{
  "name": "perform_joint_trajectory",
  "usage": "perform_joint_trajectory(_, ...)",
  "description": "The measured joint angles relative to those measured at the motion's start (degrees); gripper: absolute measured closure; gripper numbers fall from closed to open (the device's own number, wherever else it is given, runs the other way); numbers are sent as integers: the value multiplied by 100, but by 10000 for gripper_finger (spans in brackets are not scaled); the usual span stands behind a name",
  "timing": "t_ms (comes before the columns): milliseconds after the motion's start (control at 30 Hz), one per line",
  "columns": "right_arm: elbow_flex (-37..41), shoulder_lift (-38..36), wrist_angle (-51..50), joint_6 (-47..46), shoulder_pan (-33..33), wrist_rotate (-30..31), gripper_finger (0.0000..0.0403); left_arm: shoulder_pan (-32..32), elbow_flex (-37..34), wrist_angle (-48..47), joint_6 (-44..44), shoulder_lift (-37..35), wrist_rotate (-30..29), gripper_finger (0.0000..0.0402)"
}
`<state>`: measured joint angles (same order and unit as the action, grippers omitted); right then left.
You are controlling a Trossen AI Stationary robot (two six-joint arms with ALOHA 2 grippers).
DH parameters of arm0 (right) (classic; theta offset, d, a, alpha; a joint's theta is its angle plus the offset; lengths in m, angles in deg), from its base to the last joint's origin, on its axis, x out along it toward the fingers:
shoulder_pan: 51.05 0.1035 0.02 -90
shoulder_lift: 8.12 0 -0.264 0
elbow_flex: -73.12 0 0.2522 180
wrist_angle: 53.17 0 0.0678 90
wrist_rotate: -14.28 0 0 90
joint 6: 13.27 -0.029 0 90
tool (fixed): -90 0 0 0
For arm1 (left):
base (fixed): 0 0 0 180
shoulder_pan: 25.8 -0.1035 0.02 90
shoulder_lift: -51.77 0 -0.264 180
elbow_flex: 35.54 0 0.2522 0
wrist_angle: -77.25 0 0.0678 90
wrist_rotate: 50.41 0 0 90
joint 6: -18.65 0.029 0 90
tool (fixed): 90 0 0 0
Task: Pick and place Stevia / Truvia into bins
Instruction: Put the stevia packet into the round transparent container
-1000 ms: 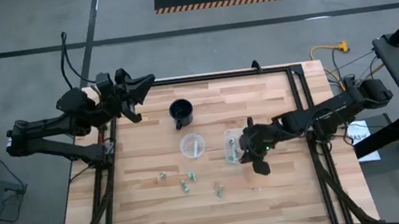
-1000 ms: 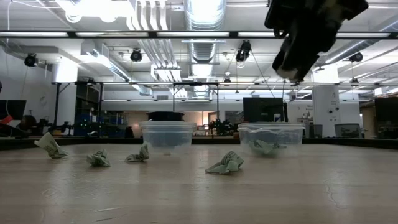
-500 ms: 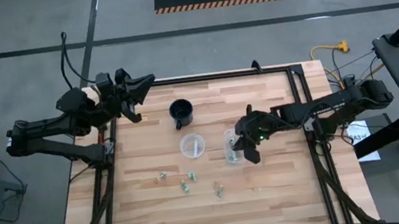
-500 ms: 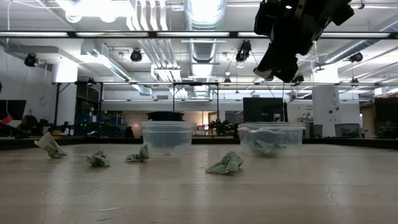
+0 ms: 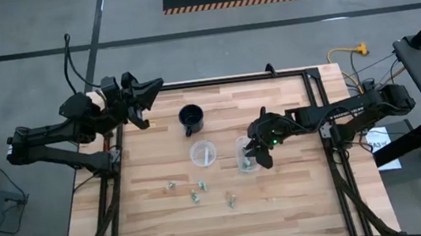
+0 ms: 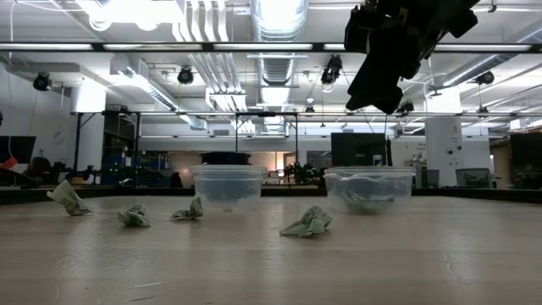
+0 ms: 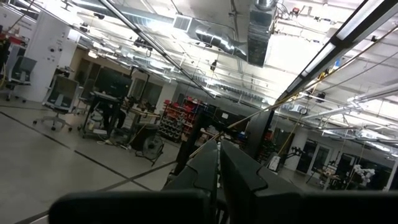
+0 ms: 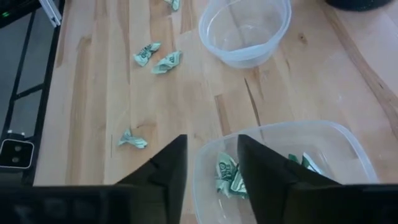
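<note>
Two clear cups stand mid-table: the left cup (image 5: 203,152) (image 6: 229,185) looks empty, and the right cup (image 5: 245,154) (image 8: 280,162) holds crumpled green-and-white packets (image 8: 229,175). Several more packets lie on the wood toward the near edge (image 5: 201,186) (image 5: 231,201) (image 6: 309,223) (image 8: 132,140). My right gripper (image 5: 255,151) (image 8: 211,168) (image 6: 377,76) hovers open and empty above the right cup's rim. My left gripper (image 5: 144,90) (image 7: 219,168) waits at the table's far-left corner, shut and pointing up into the room.
A black mug (image 5: 191,118) stands beyond the cups, toward the far edge. Bare wood (image 5: 299,195) lies near and right of the packets. A black frame edges the table (image 5: 316,106).
My right gripper has moved from the near-right side of the right cup toward the far edge and a little toward the table's left, and now hangs over the cup. The left arm has kept still.
</note>
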<state>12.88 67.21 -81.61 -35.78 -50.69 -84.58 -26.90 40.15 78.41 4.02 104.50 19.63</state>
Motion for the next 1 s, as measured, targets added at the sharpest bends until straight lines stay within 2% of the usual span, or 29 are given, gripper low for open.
perform_joint_trajectory(233, 0, 0, 22, -64, -4, 1, 242, 0, 0, -2, 1, 13, 0, 400)
perform_joint_trajectory(533, -2, 0, 414, -108, 0, -1, 258, -1, 0, -105, 5, 7, 27, 400)
perform_joint_trajectory(800, -2, -2, 1129, -337, 0, 0, 274, 4, -2, -398, -154, 39, 918, 400)
perform_joint_trajectory(1000, -2, -2, 1208, -440, 16, -24, 282, 2, -2, -398, -153, 44, 1266, 400)
